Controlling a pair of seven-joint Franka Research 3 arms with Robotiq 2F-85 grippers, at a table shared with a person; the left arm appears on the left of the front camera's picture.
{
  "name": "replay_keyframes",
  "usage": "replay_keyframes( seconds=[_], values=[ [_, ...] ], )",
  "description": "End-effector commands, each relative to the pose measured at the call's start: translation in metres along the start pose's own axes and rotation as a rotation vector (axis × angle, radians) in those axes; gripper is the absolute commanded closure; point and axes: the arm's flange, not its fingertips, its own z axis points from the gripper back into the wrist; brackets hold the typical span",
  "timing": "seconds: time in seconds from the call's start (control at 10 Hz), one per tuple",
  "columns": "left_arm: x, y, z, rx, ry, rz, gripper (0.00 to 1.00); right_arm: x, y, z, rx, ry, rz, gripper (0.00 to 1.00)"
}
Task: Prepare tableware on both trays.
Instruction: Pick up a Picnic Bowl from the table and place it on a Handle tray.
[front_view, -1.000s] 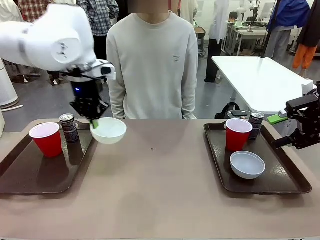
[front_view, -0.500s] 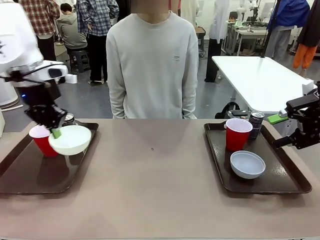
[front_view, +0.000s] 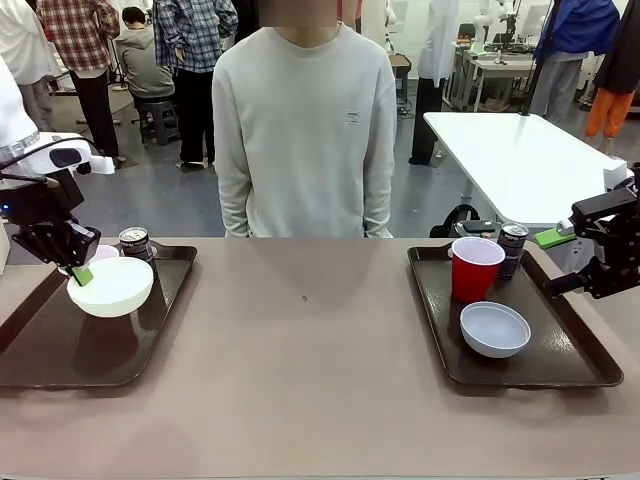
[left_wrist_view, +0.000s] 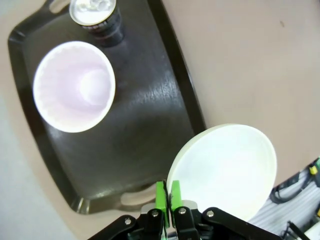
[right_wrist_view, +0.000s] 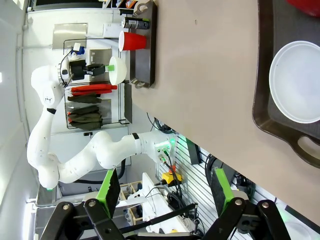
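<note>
Your left gripper (front_view: 80, 272) has its fingers pinching the white bowl (front_view: 110, 287) by the rim, above the left tray (front_view: 60, 350) at the tabletop's left edge. Right gripper (right_wrist_view: 165, 192) fingers spread, holding nothing.

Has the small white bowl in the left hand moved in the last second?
Yes. The small round white bowl went toward picture left, from past the dark brown left tray's right rim to over the tray.

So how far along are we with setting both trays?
Right tray looks set: cup, can, bowl. Left tray has its cup and can. The left gripper holds the second bowl above it; setting it down remains. The right gripper is open, idle.
</note>
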Motion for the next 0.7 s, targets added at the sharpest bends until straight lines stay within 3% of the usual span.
replay_keyframes(
  seconds=[0.0, 0.1, 0.3, 0.6],
  values=[
    [0.003, -0.004, -0.001, -0.007, 0.022, -0.01, 1.0, 0.0, 0.0, -0.002, 0.025, -0.002, 0.019, 0.05],
    [0.0, 0.0, 0.0, 0.0, 0.0, 0.0, 0.96, 0.0, 0.0, -0.002, 0.025, -0.002, 0.019, 0.05],
    [0.007, 0.025, -0.053, 0.021, 0.025, -0.109, 0.96, 0.0, 0.0, -0.002, 0.025, -0.002, 0.019, 0.05],
    [0.001, 0.053, -0.09, -0.053, 0.023, -0.143, 0.96, 0.0, 0.0, -0.002, 0.025, -0.002, 0.019, 0.05]
  ],
)
